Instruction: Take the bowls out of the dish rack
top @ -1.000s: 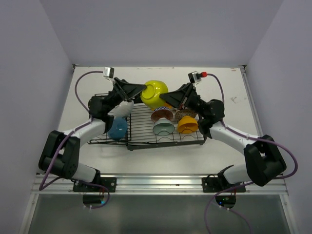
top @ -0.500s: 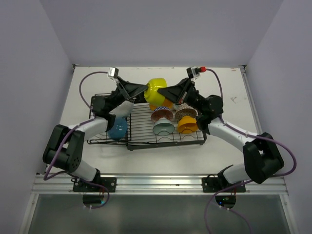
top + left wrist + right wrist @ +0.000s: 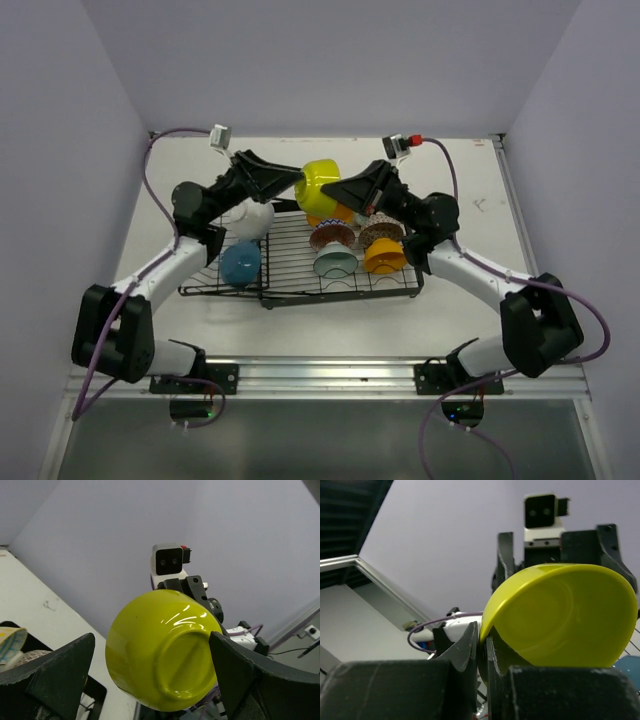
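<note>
A yellow-green bowl (image 3: 320, 185) hangs in the air above the back of the black wire dish rack (image 3: 300, 287). My right gripper (image 3: 329, 191) is shut on its rim, and in the right wrist view the rim of the bowl (image 3: 565, 615) is pinched between the fingers of the right gripper (image 3: 482, 636). My left gripper (image 3: 298, 178) is open. The left wrist view shows the underside of the bowl (image 3: 165, 650) between the spread fingers of the left gripper (image 3: 152, 645). White (image 3: 255, 218), blue (image 3: 241, 263), pale teal (image 3: 336, 263) and orange (image 3: 385, 257) bowls sit in the rack.
Two patterned bowls (image 3: 332, 236) (image 3: 381, 233) and an orange-yellow one (image 3: 342, 212) also sit in the rack, under the held bowl. Walls close in the white table (image 3: 470, 260) at the back and on both sides. Purple cables loop over both arms.
My left gripper has opened wide and let go of the yellow-green bowl, and its arm has risen. My right gripper has shut on the bowl's rim. The bowl has risen slightly.
</note>
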You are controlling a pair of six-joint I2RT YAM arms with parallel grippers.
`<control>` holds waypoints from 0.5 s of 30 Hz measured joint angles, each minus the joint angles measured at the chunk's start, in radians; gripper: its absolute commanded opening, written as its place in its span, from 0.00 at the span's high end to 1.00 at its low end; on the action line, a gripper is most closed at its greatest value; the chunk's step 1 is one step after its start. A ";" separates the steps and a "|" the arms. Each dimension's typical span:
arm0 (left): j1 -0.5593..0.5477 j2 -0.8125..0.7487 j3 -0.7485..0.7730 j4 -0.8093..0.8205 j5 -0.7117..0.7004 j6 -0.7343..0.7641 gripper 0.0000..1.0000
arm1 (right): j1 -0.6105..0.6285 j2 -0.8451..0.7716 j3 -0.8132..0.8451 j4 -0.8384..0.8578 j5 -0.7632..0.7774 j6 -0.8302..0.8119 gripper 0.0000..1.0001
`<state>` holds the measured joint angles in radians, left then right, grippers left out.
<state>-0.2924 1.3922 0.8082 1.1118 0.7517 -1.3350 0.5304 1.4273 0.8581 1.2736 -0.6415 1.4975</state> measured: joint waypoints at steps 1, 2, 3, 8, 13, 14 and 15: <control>0.009 -0.026 0.022 -0.059 0.004 0.042 0.00 | -0.003 -0.011 0.000 -0.026 -0.009 -0.031 1.00; 0.022 -0.052 0.048 -0.133 0.007 0.093 0.00 | -0.006 -0.026 0.001 -0.061 -0.017 -0.060 1.00; 0.039 -0.079 0.080 -0.222 -0.001 0.150 0.00 | -0.009 -0.040 0.004 -0.097 -0.025 -0.090 1.00; 0.094 -0.201 0.230 -0.655 -0.151 0.436 0.00 | -0.055 -0.165 0.139 -0.636 0.016 -0.447 1.00; 0.093 -0.317 0.264 -0.966 -0.365 0.686 0.00 | -0.100 -0.195 0.384 -1.154 0.237 -0.846 1.00; 0.093 -0.328 0.264 -1.009 -0.398 0.716 0.00 | -0.113 -0.190 0.413 -1.213 0.272 -0.894 1.00; 0.093 -0.337 0.264 -1.058 -0.440 0.755 0.00 | -0.131 -0.179 0.446 -1.278 0.316 -0.945 1.00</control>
<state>-0.1997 1.0554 1.0725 0.0536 0.3115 -0.5804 0.3992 1.2484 1.3041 -0.0044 -0.3252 0.5522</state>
